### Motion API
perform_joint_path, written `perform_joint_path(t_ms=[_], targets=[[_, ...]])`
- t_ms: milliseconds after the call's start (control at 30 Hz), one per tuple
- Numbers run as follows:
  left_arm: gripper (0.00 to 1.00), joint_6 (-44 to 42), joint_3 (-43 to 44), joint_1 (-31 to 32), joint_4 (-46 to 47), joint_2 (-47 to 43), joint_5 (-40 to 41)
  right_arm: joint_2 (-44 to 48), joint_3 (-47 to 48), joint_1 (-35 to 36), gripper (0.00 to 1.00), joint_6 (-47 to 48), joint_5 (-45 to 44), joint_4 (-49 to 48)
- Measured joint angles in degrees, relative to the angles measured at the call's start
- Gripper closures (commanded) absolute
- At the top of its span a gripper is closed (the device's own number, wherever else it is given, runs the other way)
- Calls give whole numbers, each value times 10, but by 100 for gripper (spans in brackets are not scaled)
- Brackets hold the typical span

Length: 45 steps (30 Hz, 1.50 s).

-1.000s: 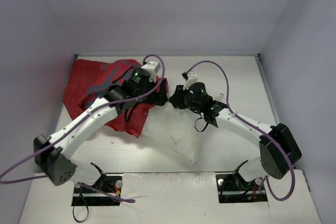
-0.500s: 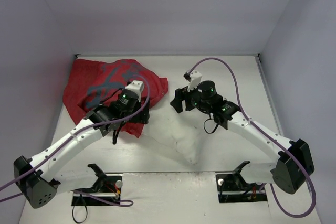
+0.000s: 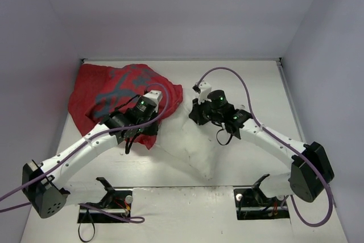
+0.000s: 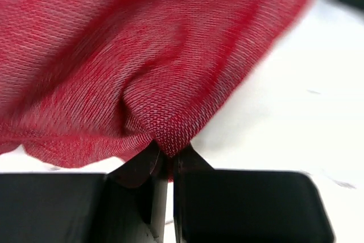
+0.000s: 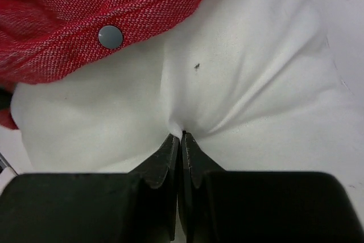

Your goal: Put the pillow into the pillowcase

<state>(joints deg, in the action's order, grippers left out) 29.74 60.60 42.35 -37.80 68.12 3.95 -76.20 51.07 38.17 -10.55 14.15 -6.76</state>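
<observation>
The red pillowcase (image 3: 108,92) lies crumpled at the back left of the table. The white pillow (image 3: 190,143) lies against its right edge, hard to tell from the white tabletop. My left gripper (image 3: 156,120) is at the pillowcase's right hem. In the left wrist view this gripper (image 4: 169,153) is shut on a pinch of the red pillowcase (image 4: 142,55). My right gripper (image 3: 193,119) sits just right of the hem. In the right wrist view it (image 5: 182,136) is shut on a fold of the pillow (image 5: 256,101), under the pillowcase (image 5: 68,21) edge with a metal snap (image 5: 110,36).
Grey walls close the table (image 3: 256,83) at the back and on both sides. Purple cables (image 3: 239,81) loop above each wrist. The arm bases (image 3: 261,197) stand at the near edge.
Both grippers were open and have shut, the left on the pillowcase hem, the right on the pillow. The right gripper has shifted left toward the hem.
</observation>
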Motion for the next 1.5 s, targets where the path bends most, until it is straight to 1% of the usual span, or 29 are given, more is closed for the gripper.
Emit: perform_joint_path(t_ms=[100,233,333,367,433,467,500,533,567,600,633,733,767,833,867,933,967,1033,1067,1100,1200,1300,1400,1433,1467,1500], targets=[[100,23,39,23,-10,5,-46,-12,0,5,100,-8,-14,-5],[100,44,109,75,-15,32,-97,-19,4,11,100,-25,-45,-18],[100,56,117,94,-15,51,-116,-32,6,23,100,-41,-76,-23],[95,60,113,96,-15,57,-117,-37,6,28,100,-46,-83,-25],[74,70,99,96,-16,61,-115,-43,6,37,100,-55,-93,-33],[54,75,92,96,-17,62,-114,-44,6,41,100,-59,-95,-36],[44,82,88,97,-20,62,-112,-44,6,44,100,-60,-96,-39],[37,87,88,97,-22,62,-110,-44,6,46,98,-60,-97,-43],[29,92,88,98,-22,61,-104,-44,7,47,90,-60,-97,-46],[26,95,91,98,-24,60,-95,-44,7,46,86,-59,-97,-47],[25,97,97,98,-29,60,-84,-43,9,42,79,-56,-95,-47],[25,95,139,98,-51,62,-34,-34,14,17,69,-44,-80,-37],[25,90,160,98,-57,64,-16,-29,18,5,64,-40,-75,-30],[25,77,202,93,-62,71,13,-16,24,-24,61,-30,-68,-18],[25,68,226,86,-61,77,24,-9,28,-38,56,-26,-66,-14],[25,53,271,65,-61,100,37,4,37,-64,51,-18,-62,-6],[25,45,293,51,-60,116,38,8,40,-77,46,-14,-61,-5],[25,31,328,25,-58,158,40,10,48,-96,40,-12,-58,-3],[25,21,347,12,-59,185,40,9,50,-102,34,-13,-57,-3],[25,15,364,3,-59,212,41,8,51,-106,32,-14,-56,-2],[25,-7,423,-16,-66,306,47,-4,51,-118,31,-16,-50,1],[25,-15,478,-18,-84,393,56,-28,51,-123,32,-22,-44,4],[25,-15,499,-18,-99,444,71,-50,50,-123,39,-28,-36,8],[30,-15,503,-19,-105,455,76,-53,47,-123,45,-30,-33,8],[42,-14,508,-19,-108,462,79,-54,45,-123,49,-30,-31,8],[66,-17,522,-19,-115,469,82,-54,42,-123,60,-31,-28,7]])
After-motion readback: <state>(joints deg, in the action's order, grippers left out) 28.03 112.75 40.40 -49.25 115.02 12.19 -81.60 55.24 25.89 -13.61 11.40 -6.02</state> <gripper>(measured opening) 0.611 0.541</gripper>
